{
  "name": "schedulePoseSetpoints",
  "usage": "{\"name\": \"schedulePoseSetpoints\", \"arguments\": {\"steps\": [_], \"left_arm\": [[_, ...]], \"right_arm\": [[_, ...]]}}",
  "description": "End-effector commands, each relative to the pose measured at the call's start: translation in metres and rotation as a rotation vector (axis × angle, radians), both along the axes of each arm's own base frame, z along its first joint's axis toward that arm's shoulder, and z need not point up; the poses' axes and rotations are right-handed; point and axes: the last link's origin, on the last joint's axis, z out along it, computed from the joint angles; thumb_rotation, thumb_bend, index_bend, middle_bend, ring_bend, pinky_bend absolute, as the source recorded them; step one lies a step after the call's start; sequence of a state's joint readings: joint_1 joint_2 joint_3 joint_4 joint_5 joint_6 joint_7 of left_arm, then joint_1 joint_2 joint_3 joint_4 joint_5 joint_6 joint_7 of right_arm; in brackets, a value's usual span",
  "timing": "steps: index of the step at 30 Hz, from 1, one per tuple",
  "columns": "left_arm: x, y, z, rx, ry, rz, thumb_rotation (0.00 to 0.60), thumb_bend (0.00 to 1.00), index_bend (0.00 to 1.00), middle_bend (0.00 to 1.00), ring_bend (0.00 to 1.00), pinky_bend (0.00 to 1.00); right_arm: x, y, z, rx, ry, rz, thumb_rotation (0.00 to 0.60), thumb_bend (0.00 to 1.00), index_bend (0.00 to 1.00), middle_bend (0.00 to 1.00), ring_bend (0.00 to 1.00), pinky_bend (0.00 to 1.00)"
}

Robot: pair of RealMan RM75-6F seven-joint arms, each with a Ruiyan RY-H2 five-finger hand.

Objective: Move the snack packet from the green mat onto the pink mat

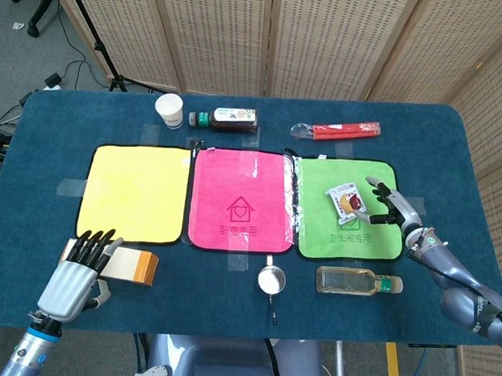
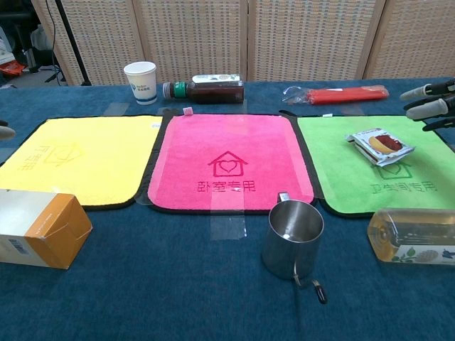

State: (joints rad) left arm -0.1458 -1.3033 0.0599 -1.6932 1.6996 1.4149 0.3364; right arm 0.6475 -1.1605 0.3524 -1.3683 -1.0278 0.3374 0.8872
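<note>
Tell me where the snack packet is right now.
The snack packet lies on the green mat, near its middle, with the right hand open just beside it.

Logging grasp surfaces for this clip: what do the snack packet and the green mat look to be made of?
Snack packet: likely thin plastic film, printed and slightly glossy, with crimped edges. Green mat: apparently soft, matte terry-like cloth, with a fuzzy surface and dark stitched border.
</note>
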Motion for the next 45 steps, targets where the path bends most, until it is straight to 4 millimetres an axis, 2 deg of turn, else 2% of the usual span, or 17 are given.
{"name": "schedulePoseSetpoints", "arguments": {"steps": [1, 16, 30, 45], "left_arm": [[0.000, 0.000, 0.000, -0.003, -0.001, -0.002, 0.600, 0.07, 0.00, 0.00, 0.00, 0.00], [0.001, -0.002, -0.002, -0.016, -0.004, -0.004, 0.600, 0.07, 0.00, 0.00, 0.00, 0.00], [0.004, -0.005, 0.000, -0.022, -0.019, -0.018, 0.600, 0.07, 0.00, 0.00, 0.00, 0.00], [0.005, -0.006, -0.003, -0.039, -0.019, -0.022, 0.600, 0.07, 0.00, 0.00, 0.00, 0.00]], "right_arm": [[-0.001, -0.003, -0.002, 0.002, 0.002, -0.008, 0.600, 0.36, 0.02, 0.00, 0.00, 0.00], [-0.020, 0.003, -0.005, 0.014, 0.016, -0.052, 0.600, 0.36, 0.02, 0.00, 0.00, 0.00], [-0.008, 0.009, -0.026, 0.087, -0.009, -0.022, 0.600, 0.36, 0.04, 0.00, 0.00, 0.00], [0.009, 0.009, -0.036, 0.139, -0.007, 0.031, 0.600, 0.36, 0.05, 0.00, 0.00, 0.00]]}}
